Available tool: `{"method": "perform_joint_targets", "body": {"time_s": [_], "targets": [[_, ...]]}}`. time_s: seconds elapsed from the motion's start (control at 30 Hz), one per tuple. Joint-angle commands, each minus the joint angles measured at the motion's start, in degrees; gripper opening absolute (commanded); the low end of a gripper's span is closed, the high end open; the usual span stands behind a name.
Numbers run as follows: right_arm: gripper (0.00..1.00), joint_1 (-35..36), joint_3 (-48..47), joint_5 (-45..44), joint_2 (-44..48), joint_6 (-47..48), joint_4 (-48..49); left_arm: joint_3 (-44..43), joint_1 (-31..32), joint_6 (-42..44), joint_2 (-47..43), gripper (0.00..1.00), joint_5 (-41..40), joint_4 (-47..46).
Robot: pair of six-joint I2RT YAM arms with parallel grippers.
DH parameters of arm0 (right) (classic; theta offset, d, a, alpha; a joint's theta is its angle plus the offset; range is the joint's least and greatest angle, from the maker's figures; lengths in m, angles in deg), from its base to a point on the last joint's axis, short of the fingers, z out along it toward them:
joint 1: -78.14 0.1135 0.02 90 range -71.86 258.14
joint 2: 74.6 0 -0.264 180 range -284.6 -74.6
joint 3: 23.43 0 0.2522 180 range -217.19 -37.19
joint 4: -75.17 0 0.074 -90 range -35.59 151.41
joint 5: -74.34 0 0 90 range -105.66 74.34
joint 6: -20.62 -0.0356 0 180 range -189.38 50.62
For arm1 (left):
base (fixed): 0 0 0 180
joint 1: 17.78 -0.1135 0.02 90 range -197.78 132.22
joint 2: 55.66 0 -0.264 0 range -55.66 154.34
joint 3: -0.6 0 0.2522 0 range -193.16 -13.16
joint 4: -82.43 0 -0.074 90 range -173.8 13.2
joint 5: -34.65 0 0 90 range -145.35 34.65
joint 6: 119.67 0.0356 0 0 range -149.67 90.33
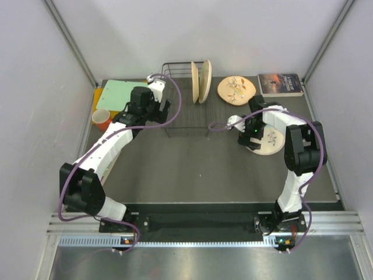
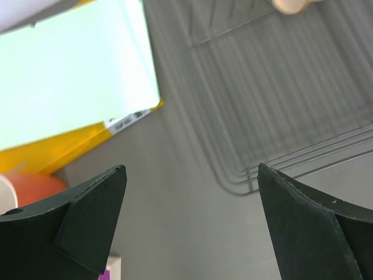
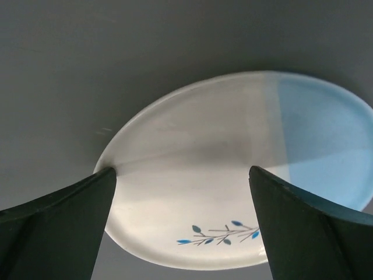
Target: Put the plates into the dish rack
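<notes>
Dish rack (image 1: 165, 69), 12 o'clock: two plates (image 1: 195, 81) stowed; patterned plate (image 1: 236, 90), blue-white plate (image 3: 233, 192) outstanding, 1 and 3 o'clock; left gripper (image 2: 192, 168), right gripper (image 3: 182, 170) spread wide, empty

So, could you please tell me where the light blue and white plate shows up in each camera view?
Top external: the plate lies flat right of centre, partly under the right gripper.
Left wrist: not in view.
Right wrist: it fills the centre, below and between the fingers.
Shared landmark: the right gripper, open above the plate.
</notes>
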Motion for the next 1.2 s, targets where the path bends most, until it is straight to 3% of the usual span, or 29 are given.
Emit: {"method": "perform_joint_targets", "body": {"time_s": [0.0, 0.33, 0.5, 0.6, 0.73, 0.77, 1.0, 1.17], "targets": [[0.99, 6.0, 4.9, 8.2, 1.8, 2.9, -13.1, 2.5, -2.4, -2.1, -4.5, 0.99, -2.8, -1.6], [1.00, 22.1, 8.9, 13.9, 12.3, 3.8, -15.7, 9.4, -8.0, -3.2, -13.7, 0.99, -1.8, -0.1], [1.00, 26.1, 10.3, 13.7, 20.3, -3.1, -8.5, 9.6, -11.2, -8.3, -19.3, 0.99, 1.1, 4.8], [1.00, 19.8, 8.2, 13.6, 25.7, -12.2, -1.5, 8.4, -12.4, -14.7, -21.5, 0.99, 9.8, 10.2], [1.00, 2.7, 3.0, 12.0, 27.3, -27.1, 5.3, 14.3, -12.2, -24.4, -24.6, 0.92, 32.2, 5.5], [1.00, -0.1, 1.6, 12.1, 25.3, -28.8, 4.8, 15.5, -11.8, -25.9, -24.2, 0.90, 34.2, 3.3], [1.00, -20.3, -13.0, 27.3, 11.1, -29.6, -10.1, 22.0, 3.7, -25.7, -21.2, 0.91, 36.8, -5.5], [1.00, -25.4, -22.8, 34.7, -4.7, -17.2, -27.2, 19.9, 12.6, -22.5, -11.7, 0.90, 36.5, -8.3]]}}
